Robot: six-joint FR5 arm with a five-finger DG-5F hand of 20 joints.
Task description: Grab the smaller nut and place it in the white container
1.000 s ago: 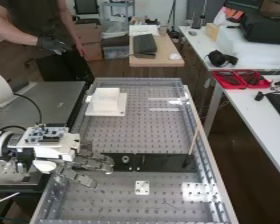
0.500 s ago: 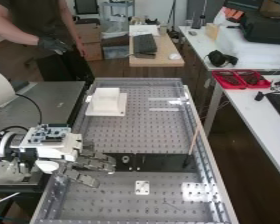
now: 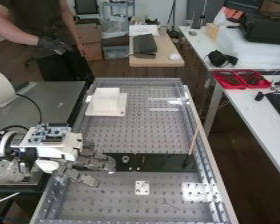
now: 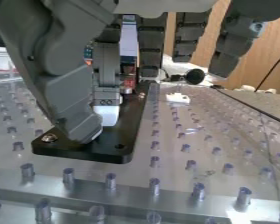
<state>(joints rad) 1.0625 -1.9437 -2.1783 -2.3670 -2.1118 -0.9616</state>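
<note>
wrist view: the smaller nut [image 4: 49, 137] seems to be hidden between or behind the thumb [image 4: 67, 95] and index finger, over the black bar; those fingers [image 4: 150, 50] look closed together.

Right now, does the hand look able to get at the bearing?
Probably yes: the bearing stands uncovered on the black bar, close to the hand, with nothing visible between them.

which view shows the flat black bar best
The high view shows the black bar best: most of its length is visible, with the hand over its left end. The wrist view shows one end close up, partly behind the hand.
</note>
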